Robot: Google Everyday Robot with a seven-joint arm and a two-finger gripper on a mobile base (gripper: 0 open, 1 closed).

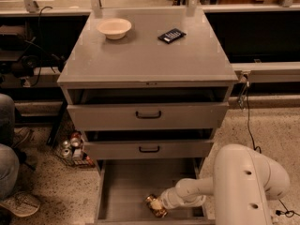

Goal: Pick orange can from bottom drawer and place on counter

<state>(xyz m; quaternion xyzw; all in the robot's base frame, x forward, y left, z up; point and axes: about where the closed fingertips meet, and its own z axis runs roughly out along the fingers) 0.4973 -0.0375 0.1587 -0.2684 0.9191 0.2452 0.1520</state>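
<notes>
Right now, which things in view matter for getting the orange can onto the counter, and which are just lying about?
For the job: orange can, on the floor of the bottom drawer; gripper, low in that drawer at the can; counter.
Lying about: white bowl and black device on the counter; cluster of cans on the ground left of the cabinet.

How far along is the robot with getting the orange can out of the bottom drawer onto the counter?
Done: the deep grey bottom drawer stands open. In hand: the gripper is down at the shiny orange-gold can lying on the drawer floor near the front; a grasp cannot be confirmed. Left: lifting the can onto the flat grey counter, where a cream bowl and a black device sit.
</notes>
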